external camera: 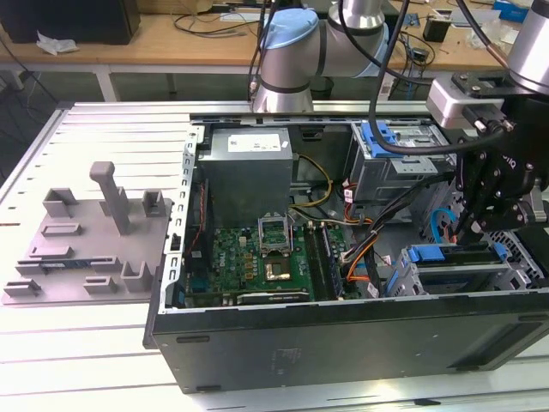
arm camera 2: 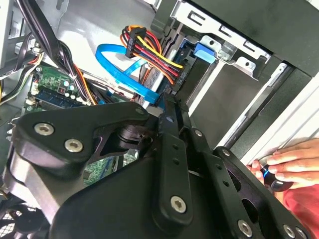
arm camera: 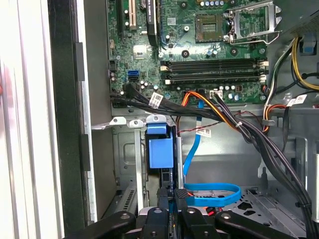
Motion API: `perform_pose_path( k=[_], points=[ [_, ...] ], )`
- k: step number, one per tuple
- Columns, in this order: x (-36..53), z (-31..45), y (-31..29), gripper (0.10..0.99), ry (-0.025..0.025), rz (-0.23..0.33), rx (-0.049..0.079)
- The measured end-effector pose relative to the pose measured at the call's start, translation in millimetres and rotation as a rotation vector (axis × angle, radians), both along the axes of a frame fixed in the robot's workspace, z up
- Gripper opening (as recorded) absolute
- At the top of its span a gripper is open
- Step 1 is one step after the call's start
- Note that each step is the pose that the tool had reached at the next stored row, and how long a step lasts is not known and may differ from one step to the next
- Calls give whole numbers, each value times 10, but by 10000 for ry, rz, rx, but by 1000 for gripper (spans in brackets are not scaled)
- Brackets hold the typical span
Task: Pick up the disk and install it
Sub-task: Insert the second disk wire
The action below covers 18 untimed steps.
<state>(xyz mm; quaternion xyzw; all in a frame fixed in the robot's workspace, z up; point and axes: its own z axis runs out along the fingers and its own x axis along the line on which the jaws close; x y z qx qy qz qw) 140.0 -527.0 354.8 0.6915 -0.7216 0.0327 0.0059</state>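
Deep at the exterior view's right end of the open computer case [external camera: 343,335], the gripper [external camera: 470,225] hung over the drive cage [external camera: 446,279]. Its fingers [arm camera: 183,195] were drawn narrow, apparently pinching the upper edge of the disk [external camera: 463,257], which stood edge-on in the cage slot beside a blue latch [arm camera: 160,149]. The pick looked done and the installing step in hand. Seating it would call for a straight push along the slot, clear of the blue data cable [arm camera: 192,154].
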Motion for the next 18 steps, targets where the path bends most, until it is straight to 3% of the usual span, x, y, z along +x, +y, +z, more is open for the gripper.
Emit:
perform_pose_path(
  k=[18],
  points=[
    [9, -25, 0, 161, 0, 0, 1]
  ],
)
